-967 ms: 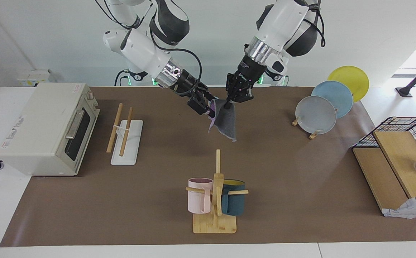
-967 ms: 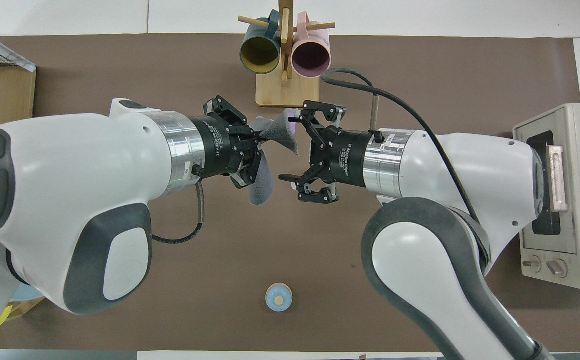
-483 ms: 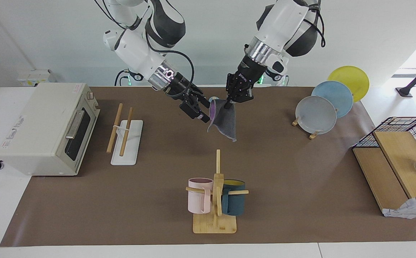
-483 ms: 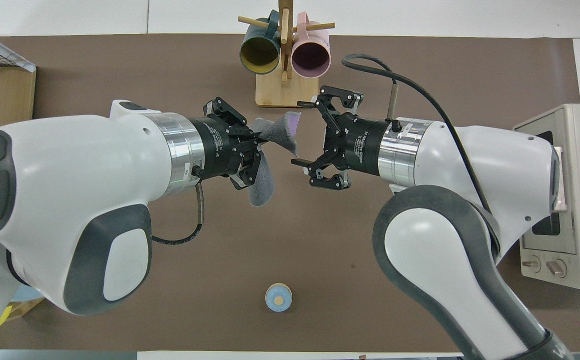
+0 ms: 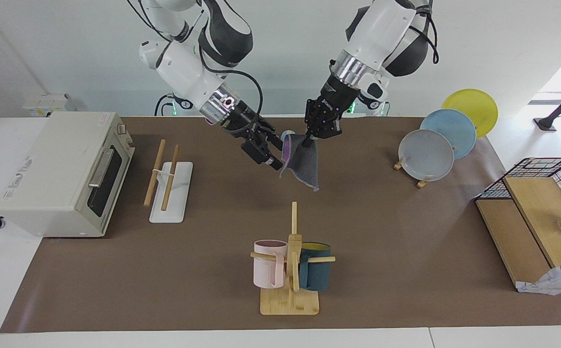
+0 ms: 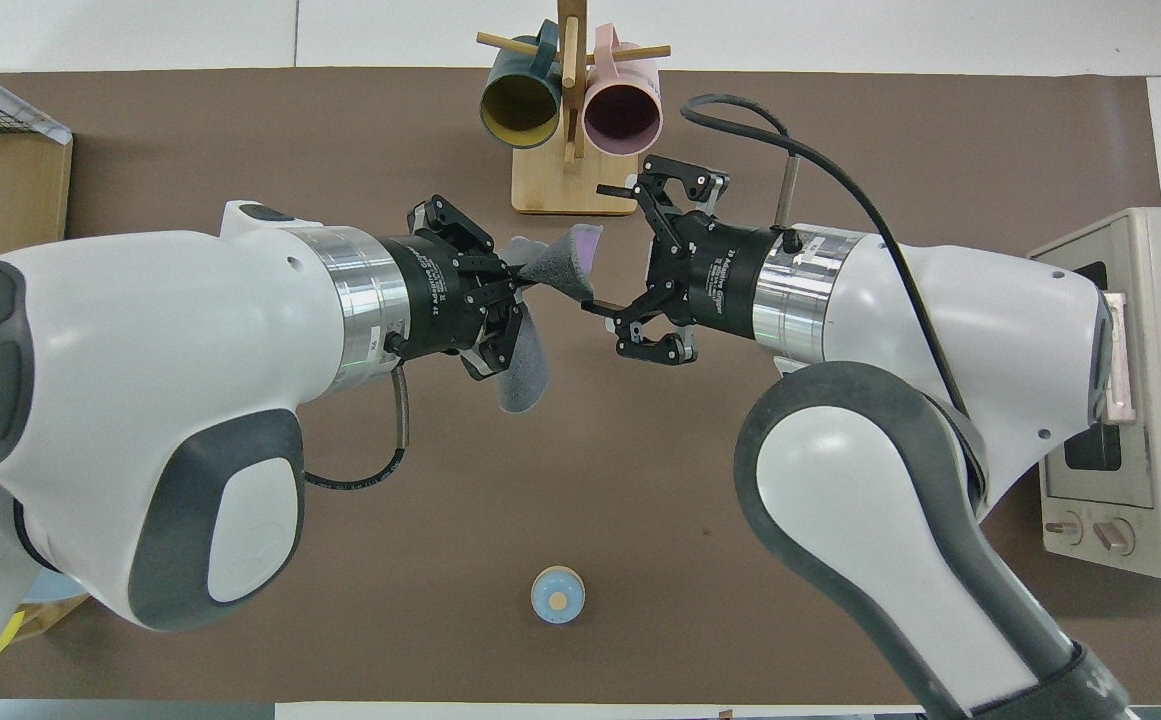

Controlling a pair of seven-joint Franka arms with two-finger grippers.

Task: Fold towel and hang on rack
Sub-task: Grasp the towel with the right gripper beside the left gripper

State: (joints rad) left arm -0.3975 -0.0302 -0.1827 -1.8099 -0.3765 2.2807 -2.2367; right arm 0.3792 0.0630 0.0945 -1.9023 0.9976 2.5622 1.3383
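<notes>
Retreating slightly, right hand [image 5: 269,153] gapes beside towel [image 5: 304,164], which dangles at six o'clock from clenched left hand [image 5: 309,139].

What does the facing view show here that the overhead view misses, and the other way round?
Only the facing view shows the rack beside the toaster oven and the plates on their stand. Only the overhead view shows the small blue round object clearly, on the mat near the robots. Both show the left gripper shut on the towel, which hangs above the table, the open right gripper beside it, and the mug tree.
</notes>
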